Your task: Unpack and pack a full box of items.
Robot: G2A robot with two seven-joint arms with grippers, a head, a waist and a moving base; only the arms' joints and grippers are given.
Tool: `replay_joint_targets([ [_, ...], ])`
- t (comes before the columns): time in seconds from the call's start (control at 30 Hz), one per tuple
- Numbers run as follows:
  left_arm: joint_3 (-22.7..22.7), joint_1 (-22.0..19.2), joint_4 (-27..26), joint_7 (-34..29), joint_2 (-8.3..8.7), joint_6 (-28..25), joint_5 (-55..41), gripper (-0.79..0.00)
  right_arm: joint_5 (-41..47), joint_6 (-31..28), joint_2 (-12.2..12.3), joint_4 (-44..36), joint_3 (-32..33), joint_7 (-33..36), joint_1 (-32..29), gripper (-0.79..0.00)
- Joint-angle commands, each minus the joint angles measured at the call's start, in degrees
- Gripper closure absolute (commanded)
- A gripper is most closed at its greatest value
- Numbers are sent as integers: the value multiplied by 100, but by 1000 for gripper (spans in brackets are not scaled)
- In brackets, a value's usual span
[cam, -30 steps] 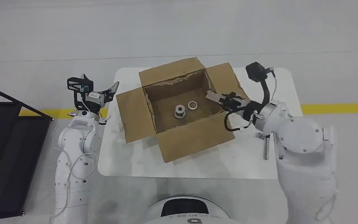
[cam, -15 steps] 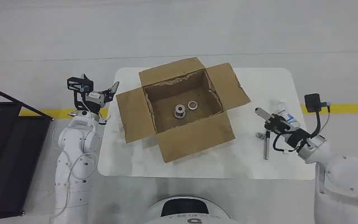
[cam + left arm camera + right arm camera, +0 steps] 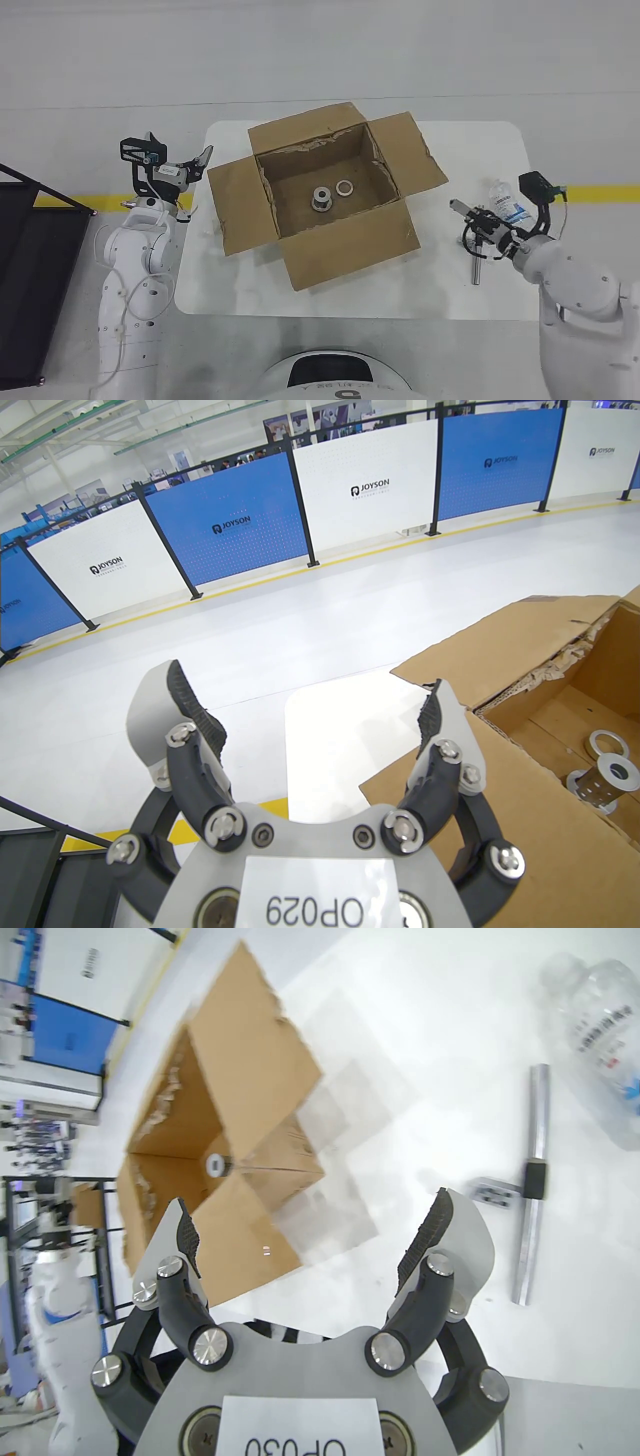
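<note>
Matt cardboard box (image 3: pixel 350 245); shiny metal rod (image 3: pixel 537 1118); clear plastic bottle (image 3: pixel 595 1028).

Open-topped box (image 3: pixel 345 245), spool (image 3: pixel 321 200) and ring (image 3: pixel 344 188) on its floor; rod (image 3: pixel 477 268) and bottle (image 3: pixel 506 202) on the table's right.

White table (image 3: pixel 450 295) lies under and ahead of the right gripper (image 3: pixel 310 1198); one table corner is just ahead of the left gripper (image 3: pixel 305 680). Black metal rack (image 3: pixel 30 250) stands on the floor beside the left gripper, on the side away from the table. Yellow floor line (image 3: pixel 600 192) runs out past the table. Blue and white partition panels (image 3: pixel 225 530) on black posts stand far ahead of the left gripper, across pale floor (image 3: pixel 250 640).
</note>
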Motion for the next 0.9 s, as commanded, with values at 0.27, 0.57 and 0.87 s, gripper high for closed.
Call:
replay_joint_targets([
  [0.27, 0, 0, 0, 0, 0, -2, 0, -785, -1438, 688, 135, 1877, -825, 1122, 1360, -379],
  [0.57, 0, 0, 0, 0, 0, -2, 0, -785, -2026, 1134, 154, 2679, -1209, 1163, 1770, -357],
  [0.87, 0, 0, 0, 0, 0, -2, 0, -785, -2172, 1086, 164, 2782, -1384, 1217, 1782, -280],
])
